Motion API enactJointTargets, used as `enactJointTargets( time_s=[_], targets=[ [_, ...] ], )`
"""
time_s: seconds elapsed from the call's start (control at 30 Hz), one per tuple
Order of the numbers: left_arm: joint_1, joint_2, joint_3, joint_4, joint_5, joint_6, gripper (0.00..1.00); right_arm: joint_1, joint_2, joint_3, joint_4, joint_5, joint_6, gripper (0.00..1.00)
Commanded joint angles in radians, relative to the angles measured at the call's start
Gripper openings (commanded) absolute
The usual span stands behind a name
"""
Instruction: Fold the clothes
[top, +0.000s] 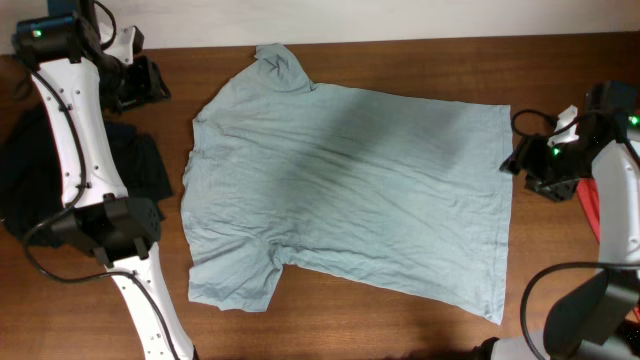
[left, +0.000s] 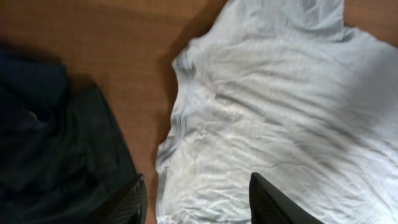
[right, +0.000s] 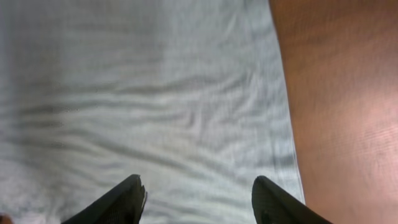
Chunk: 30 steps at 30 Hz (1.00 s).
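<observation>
Left pincer (left: 199, 200) at ten o'clock and right pincer (right: 199, 200) at three o'clock both stood spread and empty beside the grey-blue T-shirt (top: 350, 190), which lay flat across the worktop (top: 380, 335), collar (top: 188, 160) toward nine; a pinch catching only its top layer could have skewed the fold.

No text, label or number can be read anywhere

Brown wooden table (top: 360, 325), warm even light
</observation>
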<state>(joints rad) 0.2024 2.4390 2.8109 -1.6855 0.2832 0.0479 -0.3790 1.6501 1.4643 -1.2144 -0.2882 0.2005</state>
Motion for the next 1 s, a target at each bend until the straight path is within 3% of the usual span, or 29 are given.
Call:
enactJointTargets(
  time_s=[0.0,0.1,0.27,0.4,0.5,0.8,0.9,0.97],
  targets=[
    [-0.004,-0.187,-0.167,-0.003,-0.099,-0.014,0.52,0.001,-0.057,0.011,-0.054,-0.023,-0.040,0.61],
    [-0.005,-0.345,-0.402,-0.003,-0.198,-0.018,0.52,0.001,-0.069,0.011,-0.098,-0.023,-0.040,0.62],
    [-0.006,-0.551,-0.843,0.024,-0.185,-0.056,0.53,0.005,-0.069,0.006,-0.158,-0.022,-0.040,0.65],
    [-0.034,-0.671,-1.263,0.183,-0.086,-0.057,0.55,0.034,-0.069,-0.053,-0.169,-0.015,-0.039,0.72],
    [-0.058,-0.693,-1.548,0.335,-0.039,-0.134,0.55,0.053,-0.069,-0.163,-0.154,-0.015,-0.039,0.74],
    [-0.058,-0.693,-1.873,0.526,-0.001,-0.249,0.53,0.052,-0.069,-0.414,-0.007,-0.020,-0.027,0.75],
    [-0.058,-0.693,-1.917,0.584,-0.002,-0.261,0.36,0.052,-0.069,-0.426,0.008,-0.019,-0.027,0.75],
    [-0.058,-0.693,-1.951,0.618,-0.023,-0.274,0.29,0.051,-0.069,-0.426,0.007,-0.018,-0.028,0.75]
  ],
)
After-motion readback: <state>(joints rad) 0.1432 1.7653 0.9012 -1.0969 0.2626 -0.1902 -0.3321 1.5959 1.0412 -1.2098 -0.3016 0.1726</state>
